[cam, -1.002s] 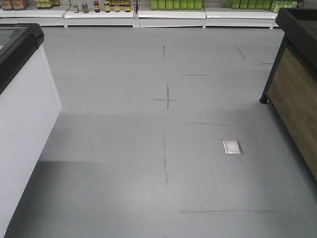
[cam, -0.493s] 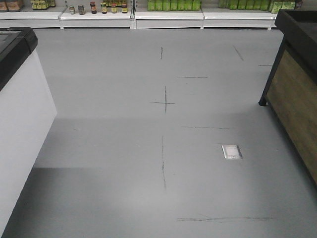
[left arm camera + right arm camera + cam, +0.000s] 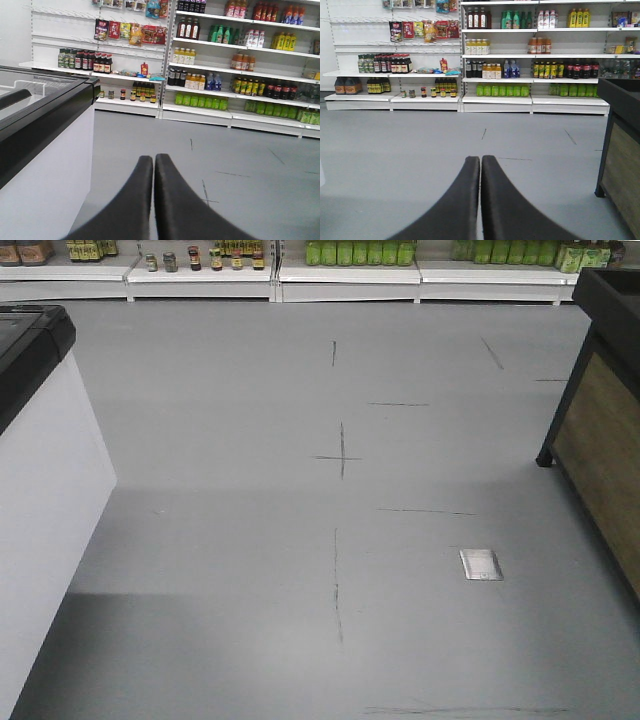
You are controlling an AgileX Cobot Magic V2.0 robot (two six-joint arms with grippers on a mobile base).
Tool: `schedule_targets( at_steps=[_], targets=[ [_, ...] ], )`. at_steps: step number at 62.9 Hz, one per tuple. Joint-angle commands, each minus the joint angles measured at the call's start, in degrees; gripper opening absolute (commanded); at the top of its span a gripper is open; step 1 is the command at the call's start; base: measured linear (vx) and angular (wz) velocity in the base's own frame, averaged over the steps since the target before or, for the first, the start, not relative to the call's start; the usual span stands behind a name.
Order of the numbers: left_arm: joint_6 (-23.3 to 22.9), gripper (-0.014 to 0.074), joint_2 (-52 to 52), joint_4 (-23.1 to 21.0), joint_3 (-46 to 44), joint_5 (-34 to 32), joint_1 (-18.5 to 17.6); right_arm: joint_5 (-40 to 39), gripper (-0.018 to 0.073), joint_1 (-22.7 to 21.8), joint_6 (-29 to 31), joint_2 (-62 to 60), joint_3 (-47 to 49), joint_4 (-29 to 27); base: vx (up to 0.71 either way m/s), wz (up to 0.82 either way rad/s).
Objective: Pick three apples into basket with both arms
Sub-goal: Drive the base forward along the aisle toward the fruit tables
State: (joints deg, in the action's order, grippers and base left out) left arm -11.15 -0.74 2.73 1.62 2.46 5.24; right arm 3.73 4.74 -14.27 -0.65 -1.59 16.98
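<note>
No apples and no basket show in any view. My left gripper point(image 3: 153, 158) is shut, its two black fingers pressed together with nothing between them, held above the grey shop floor. My right gripper point(image 3: 480, 159) is likewise shut and holds nothing, pointing toward the shelves. Neither arm appears in the front view.
A white chest freezer with a black rim point(image 3: 40, 440) stands at the left, also seen as the freezer point(image 3: 45, 130). A dark wood-panelled stand point(image 3: 605, 420) is at the right. Shelves of bottles point(image 3: 520, 60) line the far wall. A metal floor plate point(image 3: 480, 564) lies right of centre.
The front view has shifted: floor marks and the metal plate slid down and slightly right, the shelves sit a little lower, and the stand at the right moved toward the frame edge.
</note>
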Motion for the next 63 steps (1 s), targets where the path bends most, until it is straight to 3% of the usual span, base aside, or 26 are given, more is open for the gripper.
schedule_targets(
  at_steps=[1,63],
  targets=[
    [-0.30,-0.0006,-0.17,-0.50,-1.81,-4.12,-0.26,-4.08,-0.0005,-0.29,0.16,-0.69,-0.75,0.48,0.16,0.11],
    [-0.30,-0.0006,-0.17,-0.50,-1.81,-4.12,-0.26,-4.08,-0.0005,-0.29,0.16,-0.69,-0.75,0.48,0.16,-0.05]
  ],
)
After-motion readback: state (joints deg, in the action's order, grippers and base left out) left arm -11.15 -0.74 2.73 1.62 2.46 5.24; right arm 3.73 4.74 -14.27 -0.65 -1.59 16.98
